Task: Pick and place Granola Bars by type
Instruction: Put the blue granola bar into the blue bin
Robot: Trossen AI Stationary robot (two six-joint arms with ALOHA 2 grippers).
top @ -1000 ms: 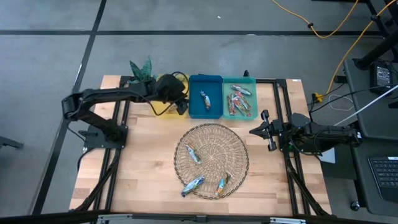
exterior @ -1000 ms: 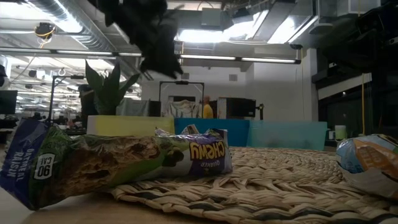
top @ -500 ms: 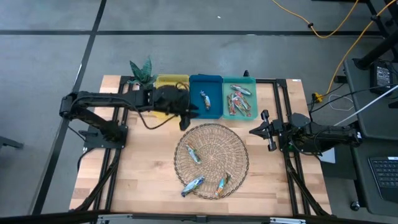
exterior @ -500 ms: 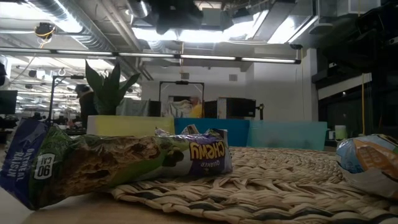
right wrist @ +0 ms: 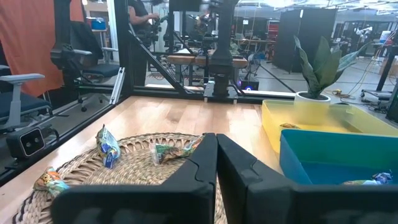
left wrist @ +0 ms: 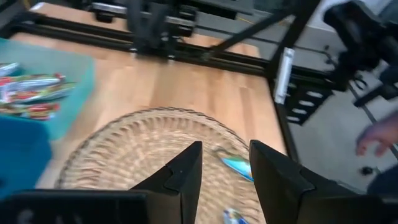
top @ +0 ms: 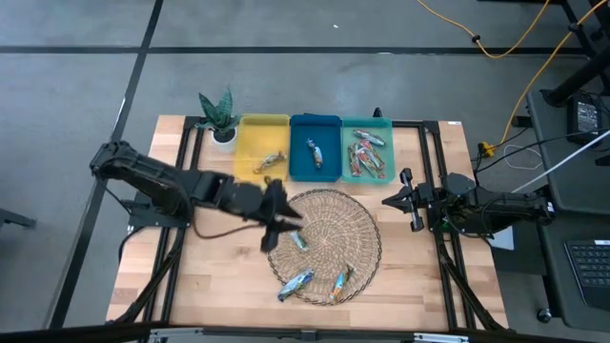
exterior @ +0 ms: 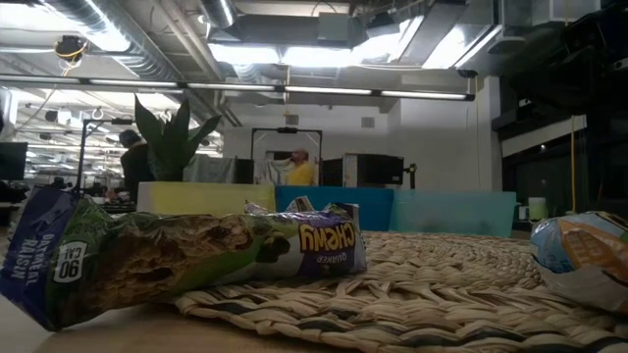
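Three granola bars lie in the round wicker basket (top: 324, 243): one near its left side (top: 295, 238) and two by its near rim (top: 295, 282) (top: 340, 281). One tan bar (top: 270, 162) lies in the yellow bin (top: 250, 129), one bluish bar (top: 315, 151) in the blue bin (top: 329, 122), and several red bars (top: 367, 152) in the teal bin (top: 386, 126). My left gripper (top: 278, 227) (left wrist: 225, 168) hangs open over the basket's left rim, a blue-wrapped bar (left wrist: 236, 165) showing beyond its fingers. My right gripper (top: 405, 195) (right wrist: 216, 163) waits shut, right of the basket.
A small potted plant (top: 219, 114) stands left of the yellow bin at the far edge. A black frame rail (top: 434, 171) runs along the table's right side. In the low view a green-brown bar (exterior: 196, 255) lies over the basket's rim. People show in the room beyond.
My left gripper has swung from over the yellow bin toward the table's near edge and now hangs over the basket's left rim. A tan bar now shows lying in the yellow bin. The right arm has kept still.
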